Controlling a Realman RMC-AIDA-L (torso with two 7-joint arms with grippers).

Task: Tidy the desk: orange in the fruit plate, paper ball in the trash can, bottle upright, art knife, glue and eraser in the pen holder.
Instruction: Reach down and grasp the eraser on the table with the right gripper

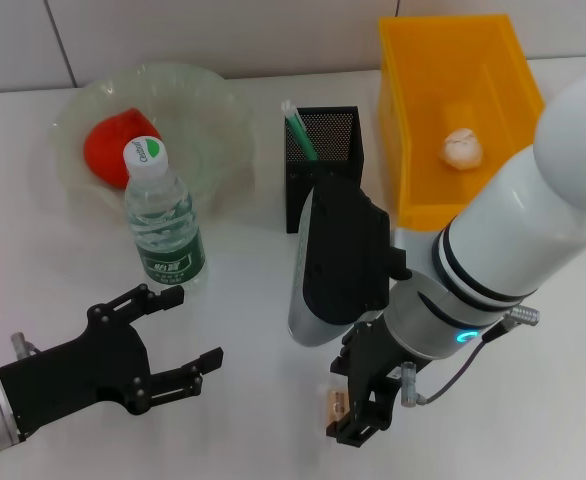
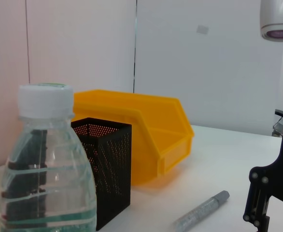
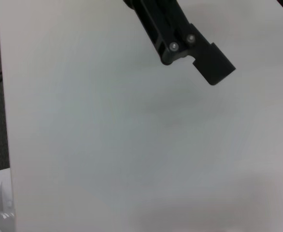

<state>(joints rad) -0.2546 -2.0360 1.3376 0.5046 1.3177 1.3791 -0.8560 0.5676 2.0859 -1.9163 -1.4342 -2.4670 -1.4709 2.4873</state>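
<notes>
- Right end effector (image 1: 358, 405) is low over the worktop (image 1: 243, 420), closing on the small tan eraser (image 1: 335, 404).
- Next: lift it and carry it to the pen holder (image 1: 318, 150).
- Left end effector (image 1: 178, 340) hovers spread near the upright bottle (image 1: 163, 225).

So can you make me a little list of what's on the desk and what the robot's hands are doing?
orange: in the fruit plate
bottle: upright, beside the plate
paper ball: in the yellow bin
pen holder: black mesh, a green-tipped item standing inside
left gripper: open, low over the desk near the bottle, empty
right gripper: down at the desk, a small tan item at its fingers
grey pen-like item: lying on the desk
</notes>
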